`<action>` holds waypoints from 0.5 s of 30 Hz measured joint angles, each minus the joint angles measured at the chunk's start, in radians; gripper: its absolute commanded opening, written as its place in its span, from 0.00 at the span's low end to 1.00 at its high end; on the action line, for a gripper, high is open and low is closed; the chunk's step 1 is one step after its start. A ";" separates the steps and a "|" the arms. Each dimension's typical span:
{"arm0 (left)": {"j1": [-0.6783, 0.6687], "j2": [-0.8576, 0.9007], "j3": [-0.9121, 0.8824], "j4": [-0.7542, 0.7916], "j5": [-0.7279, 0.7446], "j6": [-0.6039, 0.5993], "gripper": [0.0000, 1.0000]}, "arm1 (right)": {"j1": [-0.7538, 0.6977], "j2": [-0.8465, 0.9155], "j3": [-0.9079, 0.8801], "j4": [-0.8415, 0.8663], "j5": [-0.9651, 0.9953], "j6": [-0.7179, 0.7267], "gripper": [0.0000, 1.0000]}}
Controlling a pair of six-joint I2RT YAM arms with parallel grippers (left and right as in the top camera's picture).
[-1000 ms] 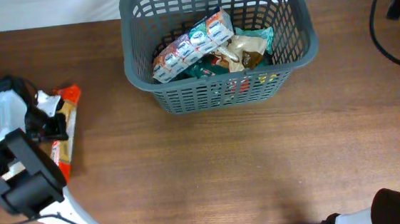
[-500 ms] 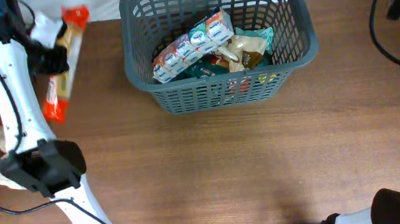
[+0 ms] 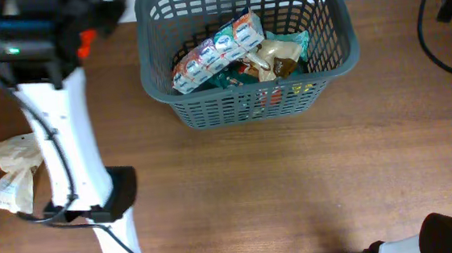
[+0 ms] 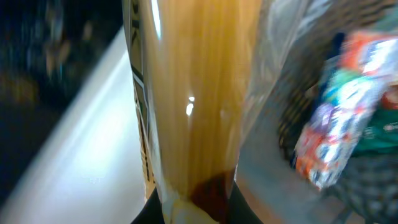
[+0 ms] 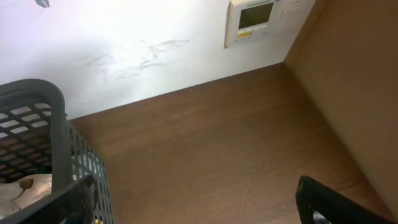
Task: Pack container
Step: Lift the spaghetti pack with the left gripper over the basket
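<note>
Step in hand: carrying a spaghetti packet (image 4: pixel 193 106) toward the container (image 3: pixel 250 107), judging by where the arm is
Left gripper (image 4: pixel 193 208): closed on the packet's middle, the pasta hanging blurred before the lens
Right gripper: only dark finger tips show at the frame's bottom; wide open
Next move: bring the packet right, over the rim, then release
Container: dark grey lattice basket at the table's far middle, holding a row of small cartons (image 3: pixel 216 48) and packets
Elsewhere: crumpled pale bag (image 3: pixel 13 171) at left
</note>
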 measured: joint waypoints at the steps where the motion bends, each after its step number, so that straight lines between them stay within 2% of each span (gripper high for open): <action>1: -0.042 0.000 0.000 0.011 0.003 0.051 0.02 | 0.000 0.000 0.000 0.000 0.000 0.000 0.99; 5: -0.174 0.000 -0.055 0.054 0.019 0.222 0.02 | -0.001 0.000 0.000 0.000 0.000 -0.001 0.99; 8: -0.235 -0.002 -0.152 0.108 0.035 0.300 0.02 | -0.001 0.000 0.000 0.000 0.000 0.000 0.99; 15: -0.290 0.000 -0.519 0.322 0.031 0.316 0.01 | -0.001 0.000 0.000 0.000 0.000 0.000 0.99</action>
